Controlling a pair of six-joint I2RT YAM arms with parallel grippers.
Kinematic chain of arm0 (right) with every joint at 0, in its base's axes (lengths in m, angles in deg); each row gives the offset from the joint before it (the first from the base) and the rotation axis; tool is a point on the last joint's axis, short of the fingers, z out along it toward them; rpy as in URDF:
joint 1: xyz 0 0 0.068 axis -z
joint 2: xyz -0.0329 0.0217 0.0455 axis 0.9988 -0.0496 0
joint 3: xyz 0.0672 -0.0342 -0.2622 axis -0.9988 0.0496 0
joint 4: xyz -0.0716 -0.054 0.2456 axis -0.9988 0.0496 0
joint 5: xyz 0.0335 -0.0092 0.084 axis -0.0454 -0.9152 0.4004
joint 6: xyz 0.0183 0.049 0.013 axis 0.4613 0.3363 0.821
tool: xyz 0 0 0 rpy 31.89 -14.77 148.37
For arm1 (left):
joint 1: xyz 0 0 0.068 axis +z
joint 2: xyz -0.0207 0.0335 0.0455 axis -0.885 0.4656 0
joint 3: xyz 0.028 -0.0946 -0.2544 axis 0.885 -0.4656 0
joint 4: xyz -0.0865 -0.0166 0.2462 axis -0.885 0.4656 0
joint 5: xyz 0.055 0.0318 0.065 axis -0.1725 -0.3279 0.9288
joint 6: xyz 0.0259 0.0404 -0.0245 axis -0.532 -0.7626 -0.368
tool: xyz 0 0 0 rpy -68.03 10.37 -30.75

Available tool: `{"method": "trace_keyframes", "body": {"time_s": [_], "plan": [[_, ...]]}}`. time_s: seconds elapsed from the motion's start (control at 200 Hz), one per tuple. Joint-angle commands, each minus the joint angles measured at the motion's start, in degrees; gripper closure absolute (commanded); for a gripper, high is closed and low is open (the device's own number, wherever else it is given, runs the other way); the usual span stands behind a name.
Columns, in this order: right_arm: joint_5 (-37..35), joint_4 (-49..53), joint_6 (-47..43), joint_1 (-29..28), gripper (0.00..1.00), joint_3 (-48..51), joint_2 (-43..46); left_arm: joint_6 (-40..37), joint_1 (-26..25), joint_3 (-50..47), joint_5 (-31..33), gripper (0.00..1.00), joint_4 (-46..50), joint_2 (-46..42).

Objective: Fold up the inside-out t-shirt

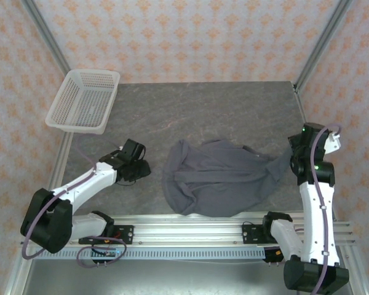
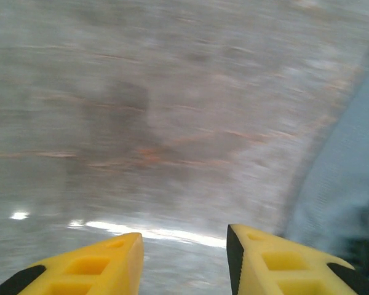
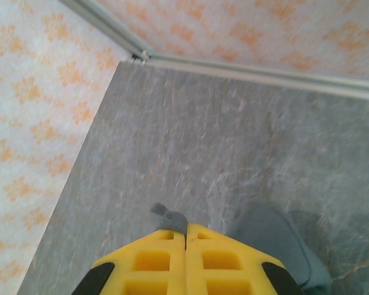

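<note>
T-shirt (image 1: 218, 178) looks limp, light and crumpled, likely best taken at hem or sleeve edges; right gripper (image 3: 186, 235) pinches a nub of it, left gripper (image 2: 184, 243) stands part-open, empty.

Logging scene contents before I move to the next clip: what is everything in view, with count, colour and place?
t-shirt: one, dark grey, crumpled at the middle of the table
basket: one, white mesh, far left corner, apart from the t-shirt
table: one, grey stone-look, under everything
walls: three, cream with orange pattern, around the table
left gripper: one, yellow fingers, open, over bare table just left of the t-shirt
right gripper: one, yellow fingers, shut on a bit of the t-shirt at its right edge
</note>
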Motion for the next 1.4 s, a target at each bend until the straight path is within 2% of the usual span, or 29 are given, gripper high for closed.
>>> {"method": "trace_keyframes", "body": {"time_s": [0.0,0.155,0.26,0.375,0.525,0.736,0.841,0.891,0.901,0.996,1.086,1.226,1.321,1.396], "plan": [[6.25,-3.52,0.72,0.31,1.0,1.94,0.02,-1.57,-5.58,6.08,-6.87,0.56,-7.31,2.35],[6.91,-2.81,0.69,0.36,1.0,2.51,0.33,1.65,-10.3,12.21,-5.83,0.54,-7.29,13.35],[6.35,-2.18,-0.49,0.32,1.0,1.97,0.7,2.67,-11.29,13.2,-6.2,0.49,-9.77,18.21],[6.21,-1.7,-0.97,0.3,1.0,1.64,0.79,2.4,-11.62,15.08,-9.7,0.51,-10.92,23.04],[6.35,-1.58,-1.23,0.29,1.0,1.63,0.79,2.99,-12.5,15.66,-15.04,0.56,-15.47,24.73],[6.3,-1.95,-0.92,0.36,1.0,1.98,0.64,3.72,-12.91,17.07,-17.79,0.62,-15.41,24.42],[6.43,-2.17,-0.64,0.36,1.0,1.97,0.44,4.12,-12.97,18.17,-21.42,0.76,-17.33,25.13],[6.39,-2.15,-0.55,0.37,1.0,1.77,0.44,4.32,-13.05,18.58,-22.36,0.96,-17.77,25.55],[6.39,-2.13,-0.55,0.33,1.0,1.69,0.44,4.44,-13.06,18.72,-22.26,1.0,-17.73,25.55],[6.14,-1.72,-0.72,0.32,1.0,0.9,0.49,4.25,-12.93,19.36,-20.77,1.0,-17.35,23.87],[5.95,-1.49,-0.64,0.33,1.0,-0.01,0.7,0.75,-12.07,22.58,-16.14,1.0,-13.24,20.24],[6.93,-2.06,0.24,0.36,1.0,-0.76,0.72,-3.81,-8.33,30.4,-10.95,1.0,-4.88,16.38],[7.1,-1.45,0.15,0.33,1.0,-0.79,0.53,-5.57,-8.2,35.16,-4.7,1.0,6.64,17.45],[7.25,-1.99,0.56,0.37,1.0,0.26,0.7,-5.97,-8.82,33.71,-1.12,0.83,9.98,18.7]]}}
